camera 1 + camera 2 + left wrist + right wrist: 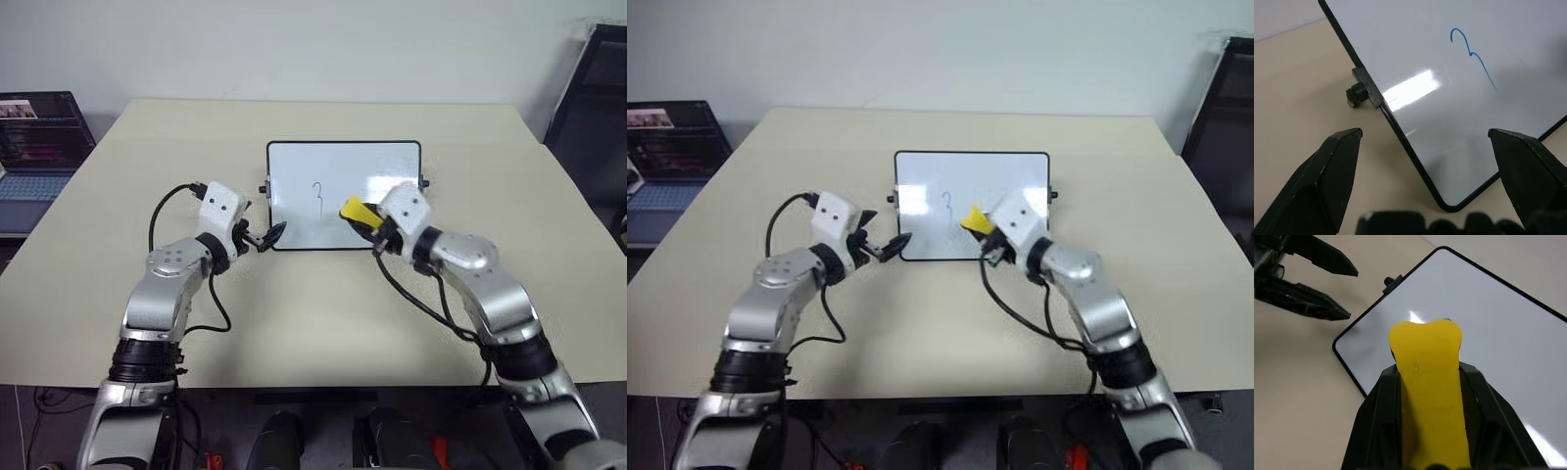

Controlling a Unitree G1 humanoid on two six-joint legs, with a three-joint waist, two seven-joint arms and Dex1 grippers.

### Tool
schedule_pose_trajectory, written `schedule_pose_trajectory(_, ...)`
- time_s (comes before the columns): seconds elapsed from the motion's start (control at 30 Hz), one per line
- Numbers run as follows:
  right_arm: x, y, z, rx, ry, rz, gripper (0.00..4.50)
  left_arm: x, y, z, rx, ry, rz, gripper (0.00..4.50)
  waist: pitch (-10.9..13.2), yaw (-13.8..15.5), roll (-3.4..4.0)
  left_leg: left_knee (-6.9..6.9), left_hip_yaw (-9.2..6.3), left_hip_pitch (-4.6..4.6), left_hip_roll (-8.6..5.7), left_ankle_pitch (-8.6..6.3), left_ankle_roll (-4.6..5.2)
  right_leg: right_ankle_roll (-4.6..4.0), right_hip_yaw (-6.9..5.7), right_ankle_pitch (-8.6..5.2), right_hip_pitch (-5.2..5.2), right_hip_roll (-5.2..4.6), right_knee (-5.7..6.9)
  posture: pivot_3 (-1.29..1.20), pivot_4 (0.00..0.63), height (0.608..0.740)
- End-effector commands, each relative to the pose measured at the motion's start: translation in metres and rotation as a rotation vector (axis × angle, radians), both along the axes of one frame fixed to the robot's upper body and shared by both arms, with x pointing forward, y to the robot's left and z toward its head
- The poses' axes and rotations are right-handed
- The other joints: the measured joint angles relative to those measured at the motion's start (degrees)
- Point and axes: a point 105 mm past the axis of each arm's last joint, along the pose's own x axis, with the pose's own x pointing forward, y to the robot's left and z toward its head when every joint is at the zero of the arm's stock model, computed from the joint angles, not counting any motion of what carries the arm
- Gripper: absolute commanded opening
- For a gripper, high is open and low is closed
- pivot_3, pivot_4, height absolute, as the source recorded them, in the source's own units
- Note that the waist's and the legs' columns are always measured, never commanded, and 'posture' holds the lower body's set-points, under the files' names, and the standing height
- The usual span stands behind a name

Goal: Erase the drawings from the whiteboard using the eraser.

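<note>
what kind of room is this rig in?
Looks like an office or lab: a plain beige table against a pale wall, an open laptop on a side surface, and a small whiteboard on the table.

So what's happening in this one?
The robot is set to wipe a whiteboard standing on the table. Its right gripper is shut on the yellow eraser, held in front of the board near a blue "3"-like drawing. The left gripper is open, straddling the board's lower left corner.
</note>
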Motion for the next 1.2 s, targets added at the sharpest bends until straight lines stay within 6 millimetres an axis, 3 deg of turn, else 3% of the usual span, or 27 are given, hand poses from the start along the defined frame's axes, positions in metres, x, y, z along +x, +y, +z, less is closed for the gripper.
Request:
schedule_pose_trajectory(0.03, 0.015, 0.012, 0.013, -0.053, -0.028, 0.001, 1.15, -0.001, -0.010, 0.013, 0.025, -0.019, -0.053, 4.50, 0.00, 0.01, 0.00, -0.01, -0.01, -0.01, 0.00, 0.00, 0.00, 0.00, -0.01, 0.00, 0.00, 0.00, -0.01, 0.00, 0.150, 0.740)
schedule_pose_trajectory(0.4, 0.066, 0.038, 0.024, -0.305, -0.144, -0.019, 1.15, -0.005, -0.019, 0.015, 0.041, 0.001, -0.100, 4.50, 0.03, -0.17, 0.02, -0.10, 0.02, -0.06, 0.01, -0.01, 0.00, -0.01, 0.00, 0.01, -0.05, -0.05, -0.16, 0.00, 0.150, 0.740)
schedule_pose_trajectory(0.77, 0.076, 0.059, 0.015, -0.392, -0.157, 0.033, 1.15, -0.010, -0.022, 0.010, 0.046, 0.011, -0.117, 4.50, 0.05, -0.30, 0.06, -0.15, 0.01, -0.06, 0.00, -0.01, 0.00, -0.02, 0.00, 0.01, -0.06, -0.07, -0.15, 0.00, 0.150, 0.740)
schedule_pose_trajectory(0.9, 0.075, 0.057, 0.004, -0.453, -0.150, 0.059, 1.15, -0.006, -0.010, 0.007, 0.053, 0.021, -0.061, 4.50, 0.06, -0.31, 0.08, -0.15, 0.01, -0.05, 0.00, -0.01, 0.00, -0.02, 0.00, 0.01, -0.06, -0.08, -0.14, 0.00, 0.150, 0.740)
schedule_pose_trajectory(1.07, 0.086, 0.048, 0.022, -0.421, -0.224, -0.039, 1.15, -0.006, -0.009, 0.006, 0.058, 0.023, -0.062, 4.50, 0.06, -0.32, 0.08, -0.13, 0.01, -0.03, 0.00, 0.00, -0.01, -0.02, 0.00, 0.01, -0.06, -0.07, -0.06, 0.00, 0.150, 0.740)
schedule_pose_trajectory(1.2, 0.090, 0.039, 0.019, -0.442, -0.207, -0.053, 1.15, -0.006, -0.010, 0.005, 0.057, 0.023, -0.065, 4.50, 0.06, -0.20, 0.08, -0.09, -0.01, -0.03, -0.02, 0.00, -0.01, -0.02, 0.00, 0.01, -0.07, -0.08, 0.00, 0.00, 0.150, 0.740)
